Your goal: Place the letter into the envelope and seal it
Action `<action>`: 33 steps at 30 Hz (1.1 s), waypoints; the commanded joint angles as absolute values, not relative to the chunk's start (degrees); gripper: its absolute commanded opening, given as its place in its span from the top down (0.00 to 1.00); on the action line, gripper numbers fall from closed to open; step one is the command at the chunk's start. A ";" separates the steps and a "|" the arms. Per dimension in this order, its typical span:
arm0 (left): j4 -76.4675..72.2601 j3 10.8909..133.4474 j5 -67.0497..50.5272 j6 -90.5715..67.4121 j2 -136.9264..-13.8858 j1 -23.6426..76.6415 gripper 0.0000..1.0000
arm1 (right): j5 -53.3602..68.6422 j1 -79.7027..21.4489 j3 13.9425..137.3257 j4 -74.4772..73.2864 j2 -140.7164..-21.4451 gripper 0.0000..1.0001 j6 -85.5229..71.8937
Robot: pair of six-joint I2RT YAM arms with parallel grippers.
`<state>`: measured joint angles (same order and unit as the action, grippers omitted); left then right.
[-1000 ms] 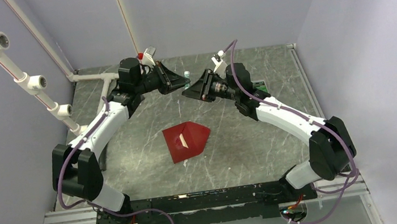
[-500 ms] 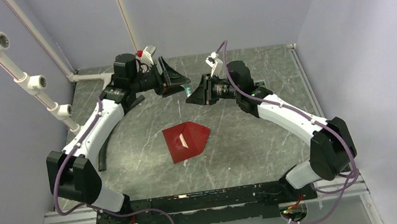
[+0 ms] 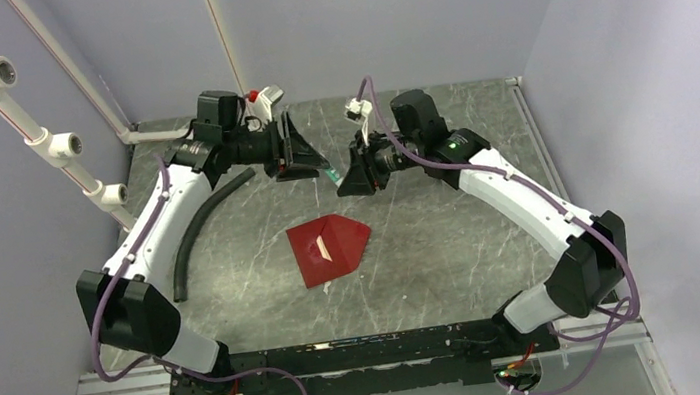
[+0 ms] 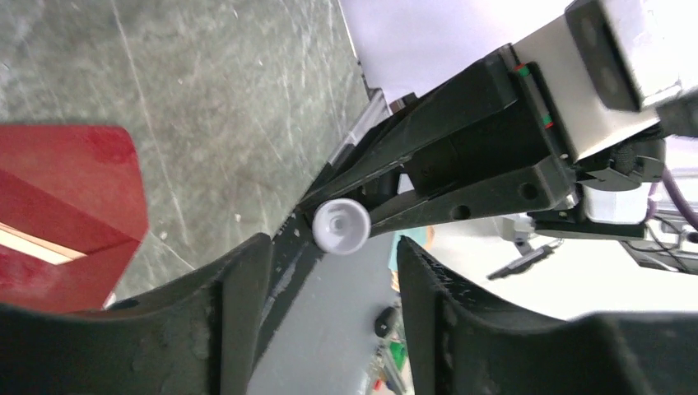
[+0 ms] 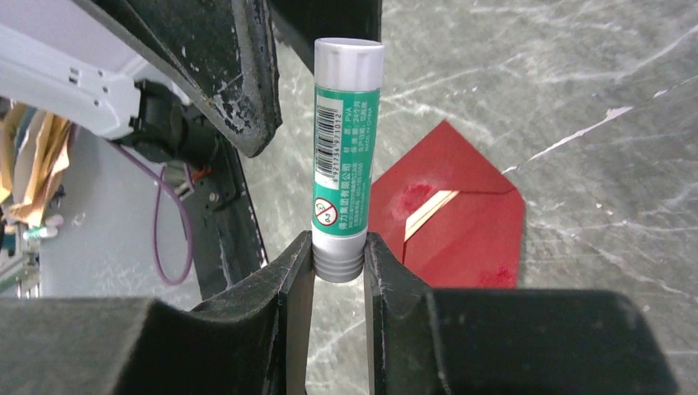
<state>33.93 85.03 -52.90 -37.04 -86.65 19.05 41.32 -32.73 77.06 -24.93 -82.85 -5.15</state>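
Observation:
The dark red envelope [image 3: 329, 247] lies flat mid-table with its pointed flap folded over. A pale strip of the letter [image 3: 328, 251] shows at the flap's edge. My right gripper [image 3: 344, 180] hangs above and behind it, shut on the ribbed base of a green-and-white glue stick [image 5: 346, 148] with its grey cap on. In the right wrist view that gripper [image 5: 338, 262] has the envelope [image 5: 461, 222] and the letter strip [image 5: 428, 210] beyond it. My left gripper [image 3: 316, 166] faces the stick's cap end, open and empty. In the left wrist view the left gripper [image 4: 333, 276] sits just short of the white cap [image 4: 340, 225].
A black hose [image 3: 203, 221] curves along the table's left side under the left arm. White pipes [image 3: 47, 144] run along the left wall. Purple walls close the table on three sides. The two grippers stand nearly tip to tip above the table's rear middle.
My left gripper has opened, come off the glue stick's cap end and moved slightly toward the table's front, uncovering more of the black hose. The right gripper, still holding the stick, has shifted slightly toward the table's front.

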 commanded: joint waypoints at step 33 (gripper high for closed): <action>30.88 80.60 -58.99 -36.42 -89.87 23.82 0.98 | 45.59 -30.75 78.88 -30.31 -82.32 0.64 -5.05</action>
<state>38.83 81.45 -60.58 -31.62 -93.93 22.87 42.48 -34.35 81.95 -42.74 -89.01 4.60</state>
